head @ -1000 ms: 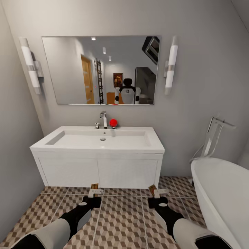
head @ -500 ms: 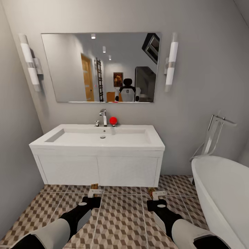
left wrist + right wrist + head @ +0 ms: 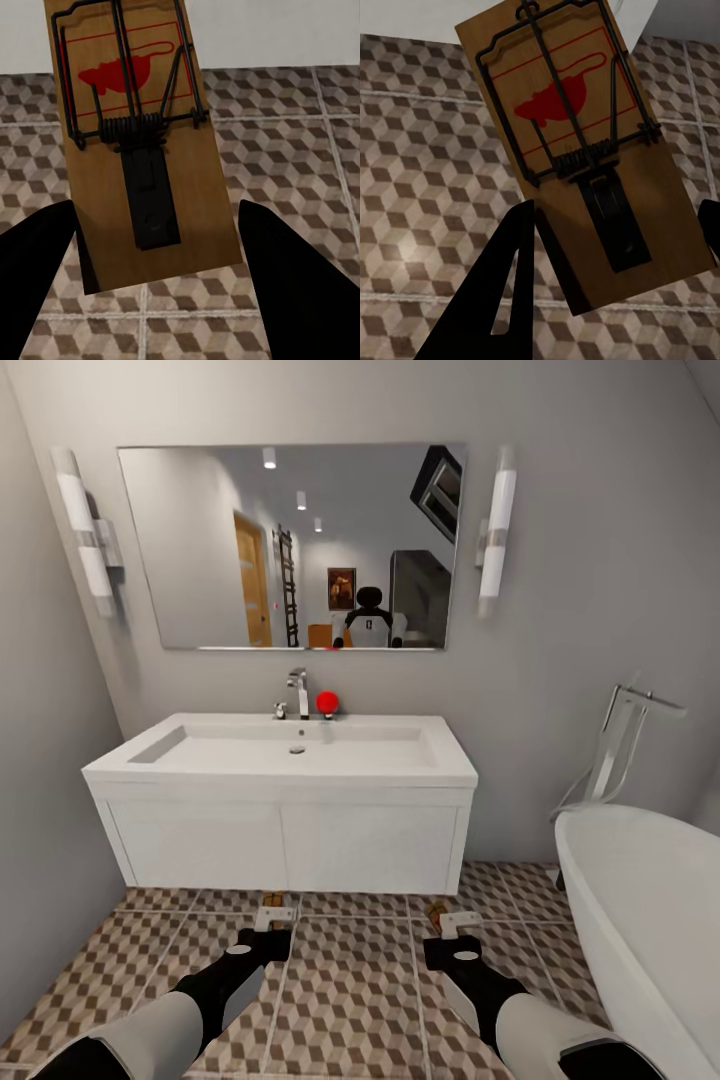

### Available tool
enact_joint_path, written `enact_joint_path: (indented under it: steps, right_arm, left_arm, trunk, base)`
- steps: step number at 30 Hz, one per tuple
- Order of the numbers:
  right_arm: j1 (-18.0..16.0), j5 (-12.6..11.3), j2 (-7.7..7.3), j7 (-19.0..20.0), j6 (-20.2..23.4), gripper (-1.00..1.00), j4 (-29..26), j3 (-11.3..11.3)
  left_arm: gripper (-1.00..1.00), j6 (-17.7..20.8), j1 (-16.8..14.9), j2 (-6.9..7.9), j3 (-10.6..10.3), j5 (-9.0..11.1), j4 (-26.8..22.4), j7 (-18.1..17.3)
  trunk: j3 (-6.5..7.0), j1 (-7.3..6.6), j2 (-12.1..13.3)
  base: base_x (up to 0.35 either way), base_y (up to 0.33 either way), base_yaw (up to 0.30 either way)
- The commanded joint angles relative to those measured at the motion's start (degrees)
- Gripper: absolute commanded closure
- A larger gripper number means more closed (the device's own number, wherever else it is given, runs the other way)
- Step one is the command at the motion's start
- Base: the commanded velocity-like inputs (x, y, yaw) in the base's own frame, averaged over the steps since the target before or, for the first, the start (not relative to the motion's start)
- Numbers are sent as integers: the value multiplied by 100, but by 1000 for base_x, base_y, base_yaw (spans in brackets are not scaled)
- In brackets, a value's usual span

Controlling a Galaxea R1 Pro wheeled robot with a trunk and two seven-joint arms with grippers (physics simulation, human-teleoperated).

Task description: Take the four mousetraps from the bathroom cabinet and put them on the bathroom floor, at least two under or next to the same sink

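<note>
- We hold one of the mousetraps in each gripper: the left gripper (image 3: 275, 913) is pinching the left mousetrap (image 3: 139, 142) across its width, and the right gripper (image 3: 455, 922) is pinching the right mousetrap (image 3: 581, 161) the same way.
- Each board's long axis runs forward out of the fingers, its red mark at the far end, towards the white sink unit (image 3: 285, 845).
- Both boards hang above the bathroom floor (image 3: 350, 1000), not yet resting on it.
- The relation that matters: the sink (image 3: 290, 755) lies straight ahead of both grippers, its wall-hung unit leaving open floor beneath.
- Both arms seem about equally near, so we judge a lowering forward would put both boards under or next to that sink.
- The bathtub (image 3: 650, 920) stands beside our right arm, limiting sideways room.
</note>
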Motion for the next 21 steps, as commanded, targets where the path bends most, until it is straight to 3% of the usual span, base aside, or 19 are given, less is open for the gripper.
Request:
enact_joint_path:
  steps: [1, 21]
  right_arm:
    - [-4, -29, 1, -26, -10, 100, 2, 45]
    - [-4, -11, -5, -23, -221, 100, -15, 62]
  left_arm:
    - [100, 0, -4, 2, -50, 42, -4, 30]
    - [100, -7, -4, 2, -51, 42, -4, 26]
  trunk:
    - [-24, 22, -45]
    - [-383, 461, -847]
  base:
    - [0, 0, 0]
    - [0, 0, 0]
